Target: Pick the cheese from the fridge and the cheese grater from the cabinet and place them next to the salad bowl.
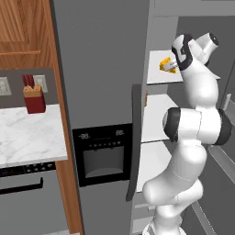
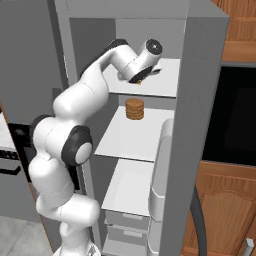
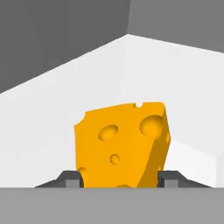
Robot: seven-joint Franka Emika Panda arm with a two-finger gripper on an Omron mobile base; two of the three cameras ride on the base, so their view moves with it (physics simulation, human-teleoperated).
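The cheese (image 3: 122, 142) sits between the two fingertips (image 3: 72, 178) of the gripper (image 3: 119, 180), one dark tip at each lower side of the wedge, so the jaws look clamped on it, or all but; the contact itself lies at the very bottom edge of the hand view and is hard to confirm. In the left base view the gripper (image 1: 171, 67) reaches into the open fridge (image 1: 105, 64), where the cheese (image 1: 165, 63) rests on the upper white shelf (image 1: 158, 77). I judge this grip across the wedge's width is chosen because those sides give the flattest purchase. The wedge stands upright on the shelf, its tall holed face towards the hand camera, its long axis apparently running away from the gripper towards the shelf's back corner. On the shelf below sits a round brown stack (image 2: 134, 109). Left of the fridge, a kitchen counter (image 1: 27, 133) carries a red knife block (image 1: 34, 97).
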